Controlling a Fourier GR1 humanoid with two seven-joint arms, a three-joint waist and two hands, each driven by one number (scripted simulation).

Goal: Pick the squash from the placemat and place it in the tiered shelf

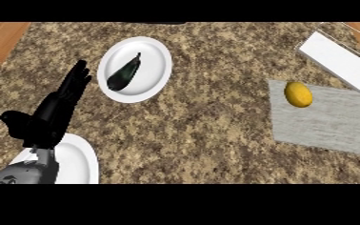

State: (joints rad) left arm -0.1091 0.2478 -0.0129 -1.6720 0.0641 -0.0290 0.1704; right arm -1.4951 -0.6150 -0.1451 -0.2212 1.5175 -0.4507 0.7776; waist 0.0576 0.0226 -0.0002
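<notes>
Granite tabletop carries all items. Squash lies on grey placemat, upper left corner, long axis roughly vertical in view. Left hand at far left, fingers straight, holding nothing. Squash well apart, rightward across tabletop. Right hand not visible. Tiered shelf just beyond placemat.

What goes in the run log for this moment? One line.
left hand open, resting | right hand unseen | squash on placemat | shelf without squash

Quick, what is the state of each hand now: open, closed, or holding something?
Left hand: open, fingers straight, holding nothing, at the view's left side.
Right hand: not in view, so it cannot be told.
</notes>
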